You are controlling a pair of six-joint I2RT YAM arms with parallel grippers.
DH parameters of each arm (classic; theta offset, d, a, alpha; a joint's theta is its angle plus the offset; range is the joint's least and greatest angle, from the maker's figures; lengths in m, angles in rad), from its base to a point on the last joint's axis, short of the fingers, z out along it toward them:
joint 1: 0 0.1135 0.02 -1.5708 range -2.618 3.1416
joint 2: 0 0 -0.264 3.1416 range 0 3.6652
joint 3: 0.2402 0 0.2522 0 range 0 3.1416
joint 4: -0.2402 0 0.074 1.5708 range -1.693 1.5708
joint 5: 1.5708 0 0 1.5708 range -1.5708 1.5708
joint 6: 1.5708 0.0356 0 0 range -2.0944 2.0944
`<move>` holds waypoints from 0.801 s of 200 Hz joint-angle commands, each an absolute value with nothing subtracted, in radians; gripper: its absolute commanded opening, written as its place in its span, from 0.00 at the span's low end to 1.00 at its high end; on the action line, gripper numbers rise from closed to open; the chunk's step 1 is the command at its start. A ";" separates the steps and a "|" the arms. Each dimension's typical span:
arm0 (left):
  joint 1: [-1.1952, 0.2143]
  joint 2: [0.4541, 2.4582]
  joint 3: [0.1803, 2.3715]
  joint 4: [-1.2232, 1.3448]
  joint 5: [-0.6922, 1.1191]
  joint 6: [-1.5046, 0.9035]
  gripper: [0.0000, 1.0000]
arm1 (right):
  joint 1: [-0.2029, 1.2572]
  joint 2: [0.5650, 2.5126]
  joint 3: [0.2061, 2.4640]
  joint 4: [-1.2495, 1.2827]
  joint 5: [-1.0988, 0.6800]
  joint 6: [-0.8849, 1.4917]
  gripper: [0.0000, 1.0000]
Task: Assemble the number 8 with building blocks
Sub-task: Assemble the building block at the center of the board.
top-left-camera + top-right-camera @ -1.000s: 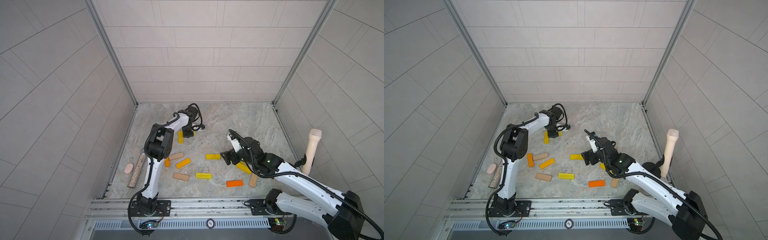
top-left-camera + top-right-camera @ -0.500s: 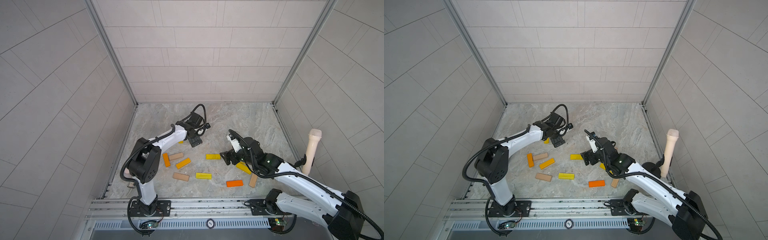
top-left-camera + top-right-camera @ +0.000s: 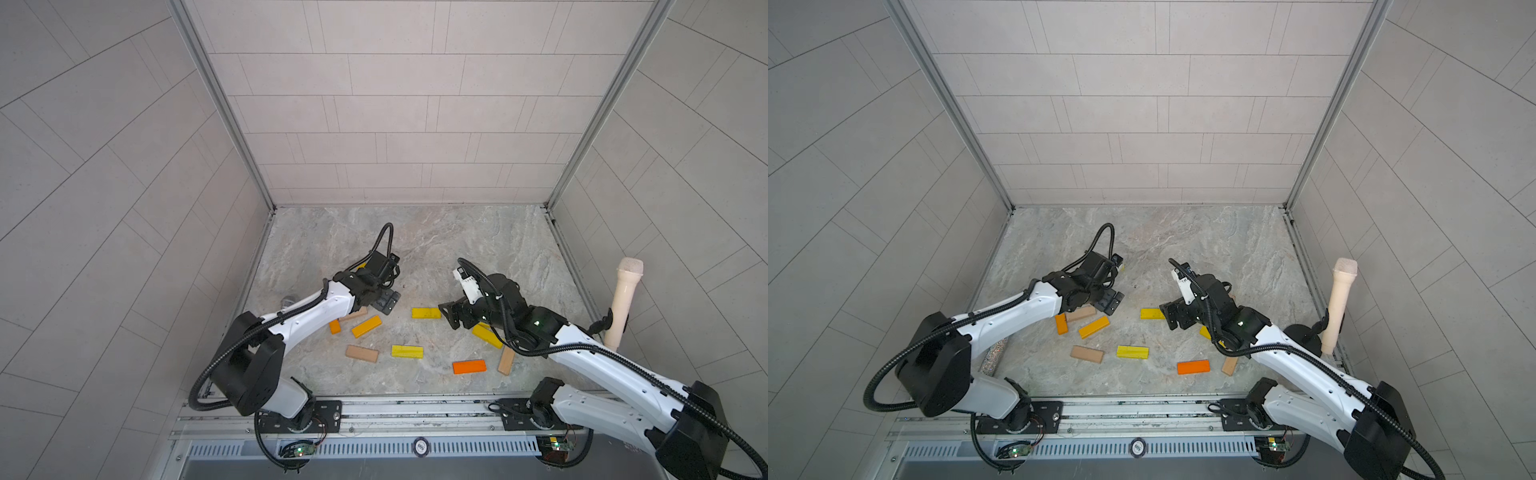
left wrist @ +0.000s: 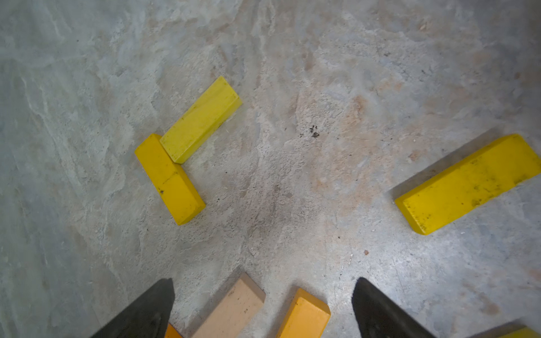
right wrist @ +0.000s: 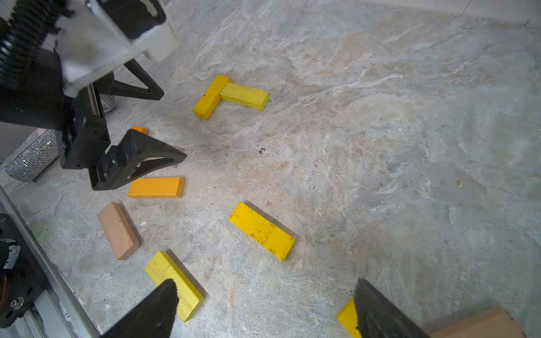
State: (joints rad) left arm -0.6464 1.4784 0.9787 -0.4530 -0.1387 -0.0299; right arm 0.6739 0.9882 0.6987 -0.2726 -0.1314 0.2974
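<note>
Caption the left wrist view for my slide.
Open left hand over a tan block and orange block; two yellow blocks form an L.

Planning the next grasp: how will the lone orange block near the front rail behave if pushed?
The orange block looks like painted wood, so probably stiff and light. It lies flat on a broad face, so should slide, not roll or tip. The rough stone-like table may add drag.

Eleven blocks lie on the worktop. Five are yellow blocks, all five in the right wrist view. Three are orange blocks, one paler than the other two. Three are tan blocks, one of them partly hidden in both top views. There is one cream microphone-shaped cylinder and one glittery silver cylinder.
</note>
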 commanded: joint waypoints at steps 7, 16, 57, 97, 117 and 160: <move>-0.644 1.466 0.931 -0.482 -0.175 -0.220 0.99 | 0.678 0.993 0.702 -0.261 -0.133 0.308 0.96; -0.645 1.469 0.919 -0.480 -0.181 -0.241 0.99 | 0.678 0.995 0.704 -0.258 -0.133 0.310 0.96; -0.641 1.505 0.904 -0.487 -0.192 -0.289 0.99 | 0.678 1.011 0.718 -0.261 -0.136 0.311 0.96; -0.641 1.542 0.904 -0.486 -0.211 -0.285 0.99 | 0.679 1.024 0.727 -0.259 -0.137 0.310 0.96; -0.635 1.589 0.929 -0.517 -0.219 -0.283 0.95 | 0.679 1.036 0.730 -0.255 -0.138 0.310 0.96; -0.619 1.658 0.967 -0.557 -0.244 -0.281 0.90 | 0.679 1.050 0.736 -0.252 -0.144 0.311 0.96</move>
